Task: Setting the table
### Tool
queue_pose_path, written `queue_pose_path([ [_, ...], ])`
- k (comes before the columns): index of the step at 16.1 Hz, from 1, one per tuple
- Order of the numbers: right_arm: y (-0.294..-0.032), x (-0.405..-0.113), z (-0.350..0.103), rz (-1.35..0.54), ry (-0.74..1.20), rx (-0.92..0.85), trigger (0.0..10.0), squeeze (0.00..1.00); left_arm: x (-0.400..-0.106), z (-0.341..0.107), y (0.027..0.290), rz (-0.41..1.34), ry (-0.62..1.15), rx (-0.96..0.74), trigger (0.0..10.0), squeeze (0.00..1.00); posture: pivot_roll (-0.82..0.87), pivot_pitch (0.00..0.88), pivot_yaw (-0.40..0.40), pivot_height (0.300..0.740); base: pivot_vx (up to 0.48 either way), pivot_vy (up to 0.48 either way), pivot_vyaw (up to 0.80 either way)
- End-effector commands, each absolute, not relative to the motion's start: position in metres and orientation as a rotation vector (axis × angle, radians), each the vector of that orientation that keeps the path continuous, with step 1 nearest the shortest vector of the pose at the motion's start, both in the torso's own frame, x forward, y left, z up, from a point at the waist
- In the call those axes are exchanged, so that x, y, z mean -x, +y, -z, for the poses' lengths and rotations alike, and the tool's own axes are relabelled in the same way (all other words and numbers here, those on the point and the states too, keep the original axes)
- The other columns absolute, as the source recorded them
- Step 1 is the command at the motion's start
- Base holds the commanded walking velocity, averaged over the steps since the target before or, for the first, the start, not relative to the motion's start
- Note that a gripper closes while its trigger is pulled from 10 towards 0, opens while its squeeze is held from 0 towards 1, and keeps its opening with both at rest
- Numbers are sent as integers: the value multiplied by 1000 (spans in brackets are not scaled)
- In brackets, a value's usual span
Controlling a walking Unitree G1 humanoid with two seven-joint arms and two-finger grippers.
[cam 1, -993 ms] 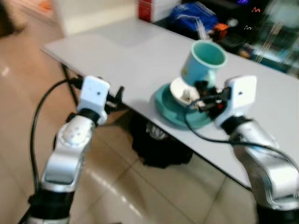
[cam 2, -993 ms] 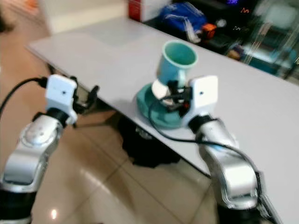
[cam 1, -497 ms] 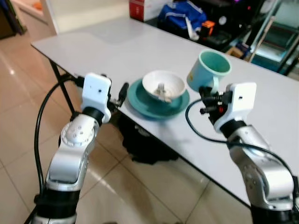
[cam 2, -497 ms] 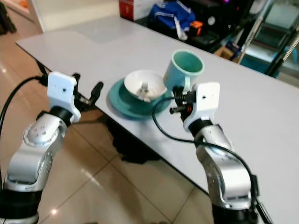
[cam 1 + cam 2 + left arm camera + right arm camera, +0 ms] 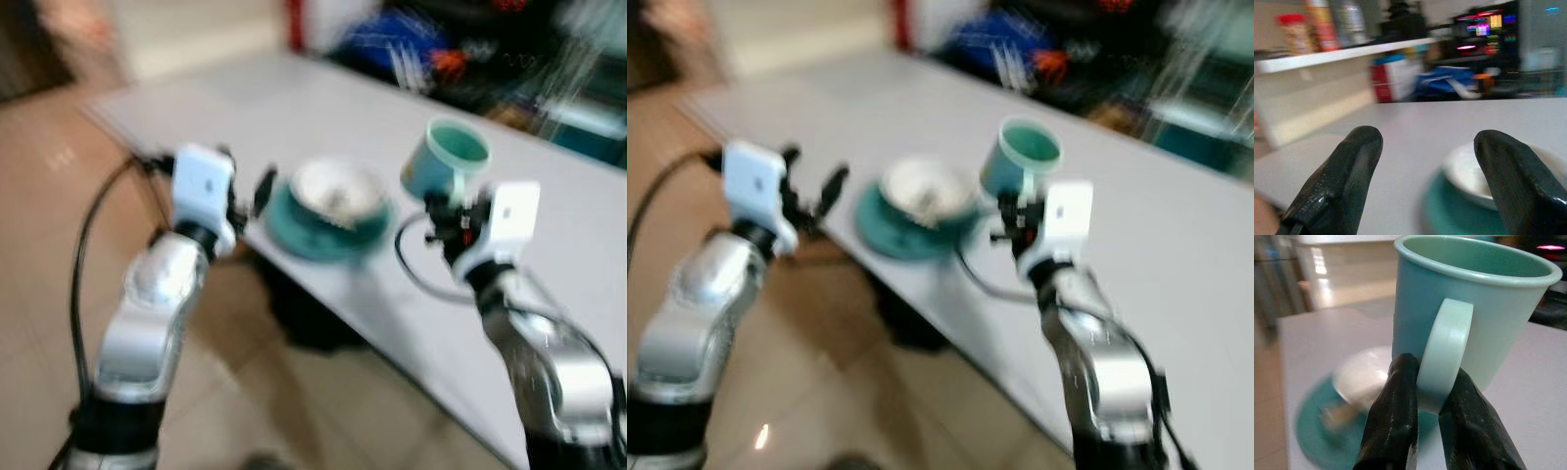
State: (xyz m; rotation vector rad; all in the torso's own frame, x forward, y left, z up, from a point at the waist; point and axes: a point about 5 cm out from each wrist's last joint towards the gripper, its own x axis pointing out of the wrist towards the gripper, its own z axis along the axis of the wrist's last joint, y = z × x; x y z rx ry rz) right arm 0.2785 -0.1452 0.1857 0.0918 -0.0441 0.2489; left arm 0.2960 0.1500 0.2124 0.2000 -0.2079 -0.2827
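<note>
Surface: long pale grey table (image 5: 323, 117) on a shiny tiled floor (image 5: 294, 401), with cluttered dark shelves behind it; both head views are blurred.
Place setting: round teal plate (image 5: 313, 233) lies near the table's front edge, and a white bowl (image 5: 338, 191) sits on it with something small inside that I cannot identify. I judge this stacking is the start of one place setting.
Cup: light teal plastic mug with a pale handle (image 5: 1469, 318) is held in the air, tilted, just beside the plate on the robot's right side and apart from the bowl.
Right gripper: right gripper (image 5: 1432, 401) pinches the mug's handle between its two black fingers (image 5: 1396, 416). Taking the handle leaves the rim and the body free, so the mug can probably be put down next to the plate.
Right arm pose: bent upward at the elbow, with the wrist raised over the table.
Left gripper: left gripper (image 5: 1425, 161) holds nothing, its fingers spread wide, at the table's edge just beside the plate and pointing forward past it.
Left arm pose: raised from below, forearm slanting up to the table edge.
Stage: mug not yet placed on the table.
</note>
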Motion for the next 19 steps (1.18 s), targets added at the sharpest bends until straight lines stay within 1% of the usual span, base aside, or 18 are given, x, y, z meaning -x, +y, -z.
queue_pose_path([
  [1,-139,-278,-187,-285,-54,-105,10000,0,-297,-211,153,279,-193,-202,10000,0,37,0,-35,740,442,0,0],
  [4,-137,-280,-188,-294,-60,-96,10000,0,-295,-214,155,270,-203,-208,10000,0,42,1,-40,740,425,0,0],
  [7,-142,-282,-190,-261,-68,-94,10000,0,-291,-218,154,336,-202,-237,10000,0,43,1,-41,740,0,0,0],
  [11,-152,-286,-189,-209,-53,-99,10000,0,-282,-228,150,484,-204,-201,10000,0,45,3,-46,740,0,0,0],
  [12,-159,-291,-186,-178,-27,-101,10000,0,-275,-232,149,580,-185,-263,10000,0,49,2,-49,740,0,0,0],
  [14,-168,-298,-169,-191,78,-78,10000,0,-272,-237,161,630,-135,-336,10000,0,52,1,-49,740,0,0,0],
  [16,-170,-300,-149,-249,176,-57,10000,0,-270,-238,166,658,-107,-339,10000,0,53,0,-46,740,0,0,0],
  [17,-170,-300,-138,-278,224,-56,10000,0,-268,-236,166,681,-89,-333,10000,0,52,0,-43,740,0,0,0],
  [19,-168,-300,-125,-316,256,-40,10000,0,-264,-231,159,729,-59,-328,10000,0,49,0,-41,740,0,0,0],
])
